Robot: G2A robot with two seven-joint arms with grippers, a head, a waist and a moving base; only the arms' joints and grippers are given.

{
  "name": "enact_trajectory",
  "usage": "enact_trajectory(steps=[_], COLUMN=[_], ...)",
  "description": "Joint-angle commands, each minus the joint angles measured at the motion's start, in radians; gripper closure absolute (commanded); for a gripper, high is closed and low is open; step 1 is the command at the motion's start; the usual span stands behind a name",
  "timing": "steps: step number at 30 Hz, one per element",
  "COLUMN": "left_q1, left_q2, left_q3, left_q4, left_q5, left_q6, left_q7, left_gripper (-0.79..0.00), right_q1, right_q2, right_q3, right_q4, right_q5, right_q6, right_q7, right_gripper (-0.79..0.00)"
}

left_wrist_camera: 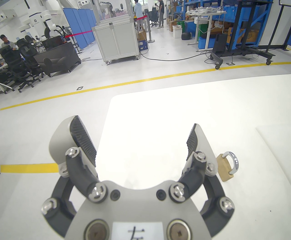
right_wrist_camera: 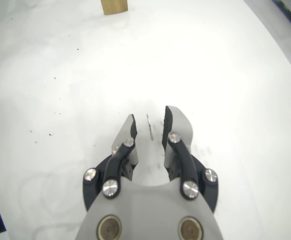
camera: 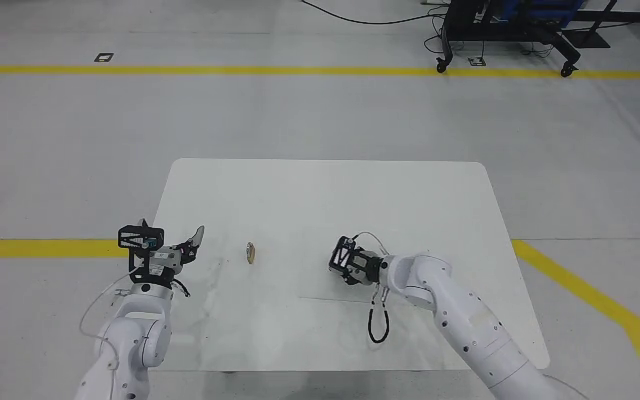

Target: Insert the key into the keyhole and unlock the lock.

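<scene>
A brass padlock with a silver shackle lies on the white table, left of centre. In the left wrist view the padlock rests just beyond one finger of my left gripper, which is open and empty. From above, that left gripper hovers at the table's left edge. My right gripper sits low on the table, right of the padlock. Its fingers stand open on either side of a thin silver key, with a gap on each side. The right gripper points toward the padlock farther off.
The tabletop around the padlock is bare white surface with a few dark specks. A faint raised sheet edge runs across the table's right part. Yellow floor lines and a wheeled rack lie beyond the table.
</scene>
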Motion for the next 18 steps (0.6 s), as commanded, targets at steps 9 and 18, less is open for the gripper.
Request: enact_trajectory(steps=[9,18], left_q1=[0.000,0.000], left_q2=[0.000,0.000], left_q3=[0.000,0.000], left_q4=[0.000,0.000], left_q5=[0.000,0.000], left_q6=[0.000,0.000], left_q7=[0.000,0.000], left_gripper=[-0.785,-0.785], right_q1=[0.002,-0.026], right_q2=[0.003,0.014], right_q3=[-0.013,0.001], right_q4=[-0.013,-0.073], right_q5=[-0.036,-0.088], right_q6=[0.003,-0.003], right_q7=[-0.008,-0.063], right_gripper=[0.000,0.000])
